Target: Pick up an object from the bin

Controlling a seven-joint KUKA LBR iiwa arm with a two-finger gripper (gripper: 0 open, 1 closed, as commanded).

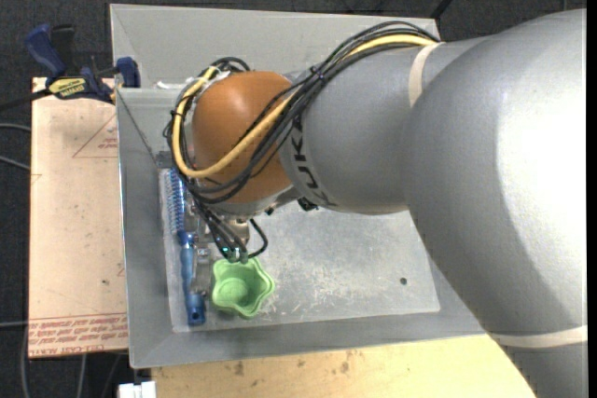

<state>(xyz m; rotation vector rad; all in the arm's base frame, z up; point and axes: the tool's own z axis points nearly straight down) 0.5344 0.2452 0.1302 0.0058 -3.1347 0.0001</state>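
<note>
The gripper (224, 242) hangs just above a green cup (241, 286) in the lower-left corner of the bin (373, 284), beside a blue brush (180, 219). I cannot tell how far open it is. An off-centre descent could tip the cup or snag the brush.

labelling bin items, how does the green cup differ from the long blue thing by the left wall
The green fluted plastic cup is short, wide and hollow; the long blue ridged plastic tool is thin and stick-like. The cup sits out on the bin floor with its opening in view; the tool lies lengthwise against the bin's left wall. Both look plastic and lie in the bin's left part.
</note>
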